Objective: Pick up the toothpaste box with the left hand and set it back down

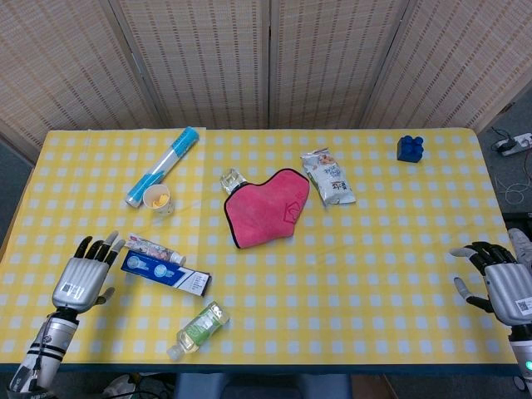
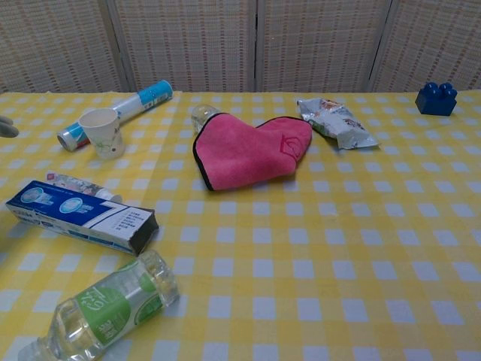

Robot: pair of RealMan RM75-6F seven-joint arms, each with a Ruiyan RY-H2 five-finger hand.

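The blue and white toothpaste box (image 1: 165, 274) (image 2: 81, 215) lies flat on the yellow checked table (image 1: 374, 274), at the front left. Just left of it, my left hand (image 1: 83, 275) rests apart from the box with its fingers spread and nothing in it. In the chest view only a fingertip (image 2: 7, 126) of that hand shows at the left edge. My right hand (image 1: 499, 283) hovers at the table's right edge, fingers apart and empty.
A toothpaste tube (image 1: 155, 248) lies right behind the box. A small bottle with a green label (image 1: 199, 329) is in front of it. Further back are a paper cup (image 1: 158, 199), a blue tube (image 1: 163, 165), a pink cloth (image 1: 266, 208), a snack packet (image 1: 327, 177) and a blue brick (image 1: 410, 148).
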